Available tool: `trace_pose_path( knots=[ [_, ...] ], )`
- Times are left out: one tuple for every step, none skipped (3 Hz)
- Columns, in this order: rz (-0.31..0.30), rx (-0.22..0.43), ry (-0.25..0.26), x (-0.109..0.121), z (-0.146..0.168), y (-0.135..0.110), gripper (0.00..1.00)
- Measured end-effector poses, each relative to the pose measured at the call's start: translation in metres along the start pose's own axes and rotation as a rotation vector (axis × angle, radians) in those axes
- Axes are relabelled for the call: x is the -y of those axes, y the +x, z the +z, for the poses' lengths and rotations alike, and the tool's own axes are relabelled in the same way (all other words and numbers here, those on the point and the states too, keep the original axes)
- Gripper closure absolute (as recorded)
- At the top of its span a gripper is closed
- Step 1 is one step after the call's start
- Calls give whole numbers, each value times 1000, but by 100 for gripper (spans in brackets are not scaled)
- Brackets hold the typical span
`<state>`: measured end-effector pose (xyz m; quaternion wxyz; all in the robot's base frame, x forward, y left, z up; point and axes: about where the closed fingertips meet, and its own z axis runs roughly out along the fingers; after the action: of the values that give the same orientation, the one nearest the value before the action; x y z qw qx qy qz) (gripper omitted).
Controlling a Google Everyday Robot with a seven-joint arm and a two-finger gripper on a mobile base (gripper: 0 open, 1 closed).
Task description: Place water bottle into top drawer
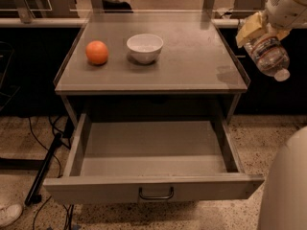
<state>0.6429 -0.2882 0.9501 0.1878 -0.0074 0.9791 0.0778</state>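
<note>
The water bottle [267, 54], clear crinkled plastic with a white cap pointing down to the right, hangs in the air past the right edge of the cabinet top. My gripper [256, 30], with pale yellow fingers [248, 28], is shut on the bottle's upper end at the top right of the camera view. The top drawer [153, 188] is pulled fully open below the cabinet top, grey and empty, with a small dark curved handle [156, 194] on its front panel. The bottle is to the right of and well above the drawer.
An orange [97, 52] and a white bowl [145, 47] sit on the cabinet top [192, 66] at the back left. The robot's white body [285, 190] fills the lower right corner. Dark cables and a black bar [43, 171] lie on the speckled floor at left.
</note>
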Motion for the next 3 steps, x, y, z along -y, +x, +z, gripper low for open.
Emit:
trace_pose_path(
  knots=[
    [-70,-8,-66,-25,-1,9,100],
    [-138,-28,-132,-55,-2,25,100],
    [-186,-60,-188,-81,2,48,100]
  ],
)
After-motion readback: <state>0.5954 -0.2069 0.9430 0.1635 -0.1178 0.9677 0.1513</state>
